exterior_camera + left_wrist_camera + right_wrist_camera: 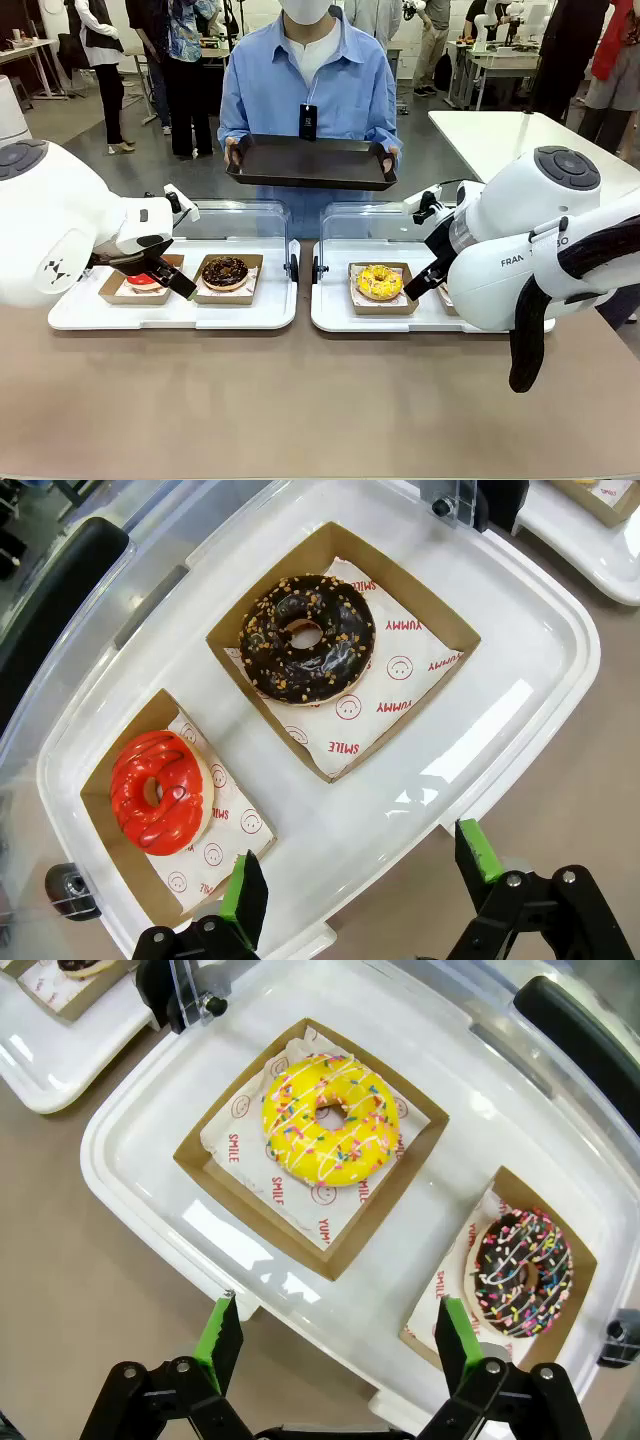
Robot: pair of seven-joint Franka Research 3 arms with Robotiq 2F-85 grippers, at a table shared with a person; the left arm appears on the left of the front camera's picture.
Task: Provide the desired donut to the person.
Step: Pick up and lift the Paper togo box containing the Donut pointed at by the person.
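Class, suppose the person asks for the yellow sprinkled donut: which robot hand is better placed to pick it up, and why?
Right. The right hand hangs open over the right tray, yellow donut just ahead of it. The left hand is over the left tray.

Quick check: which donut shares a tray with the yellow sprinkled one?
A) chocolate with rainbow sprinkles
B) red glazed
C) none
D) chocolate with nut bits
A: the right wrist view shows the chocolate rainbow-sprinkle donut boxed beside the yellow donut on the same white tray.
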